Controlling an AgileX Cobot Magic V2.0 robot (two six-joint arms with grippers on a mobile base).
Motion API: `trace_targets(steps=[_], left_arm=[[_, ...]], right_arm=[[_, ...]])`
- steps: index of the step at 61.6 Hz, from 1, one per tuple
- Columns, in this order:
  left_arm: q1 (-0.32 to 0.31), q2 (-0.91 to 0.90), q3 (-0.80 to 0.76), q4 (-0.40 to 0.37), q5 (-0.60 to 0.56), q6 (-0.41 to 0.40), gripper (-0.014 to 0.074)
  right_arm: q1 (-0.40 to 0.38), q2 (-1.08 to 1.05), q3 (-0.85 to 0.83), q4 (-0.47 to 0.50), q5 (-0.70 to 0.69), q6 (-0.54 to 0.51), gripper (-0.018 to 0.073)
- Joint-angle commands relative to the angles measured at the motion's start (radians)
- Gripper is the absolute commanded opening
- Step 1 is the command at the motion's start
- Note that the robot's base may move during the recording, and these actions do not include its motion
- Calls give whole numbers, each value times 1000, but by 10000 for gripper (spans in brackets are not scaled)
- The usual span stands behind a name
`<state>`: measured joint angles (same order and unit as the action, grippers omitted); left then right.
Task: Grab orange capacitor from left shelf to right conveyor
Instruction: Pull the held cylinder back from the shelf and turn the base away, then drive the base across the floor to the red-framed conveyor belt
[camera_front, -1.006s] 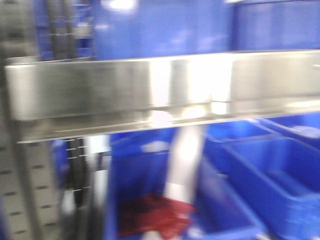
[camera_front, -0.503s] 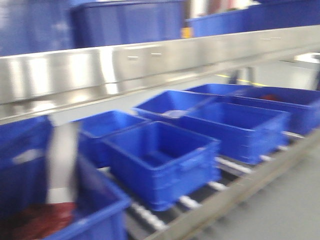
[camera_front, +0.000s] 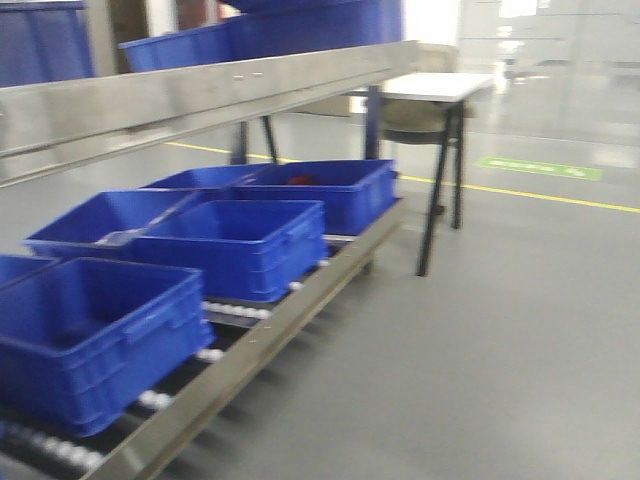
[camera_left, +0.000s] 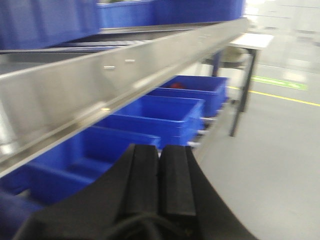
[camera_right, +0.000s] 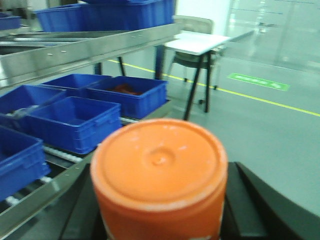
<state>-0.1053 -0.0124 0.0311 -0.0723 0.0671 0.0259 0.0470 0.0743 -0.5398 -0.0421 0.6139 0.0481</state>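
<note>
Grey floor (camera_front: 480, 350) ahead, the left shelf (camera_front: 200, 90) at nine o'clock — the orange capacitor (camera_right: 159, 170) sits clamped in the right gripper (camera_right: 160, 210), end cap facing its camera; left gripper (camera_left: 159, 175) pinched empty, the right conveyor unseen.

The shelf beam (camera_front: 200, 95) shifts from mid-frame to upper left, the blue bins (camera_front: 230, 240) slide lower left, and grey floor (camera_front: 480, 350) with a white table (camera_front: 435, 85) appears right.

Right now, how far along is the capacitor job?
Done: the orange capacitor is off the left shelf, gripped in the right gripper. In hand: carrying it; the left gripper is shut and empty. Left: setting it on the right conveyor, which no view shows yet.
</note>
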Motion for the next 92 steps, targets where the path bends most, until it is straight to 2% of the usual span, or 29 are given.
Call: trace_targets(steps=[1,92], left_arm=[[-8,-11,-5,-2,-89,-1,-127],[-8,-11,-5,-2,-89,-1,-127]], right_arm=[[-6,14,-23,-10,-89,-9,57],[-6,14,-23,-10,-89,-9,57]])
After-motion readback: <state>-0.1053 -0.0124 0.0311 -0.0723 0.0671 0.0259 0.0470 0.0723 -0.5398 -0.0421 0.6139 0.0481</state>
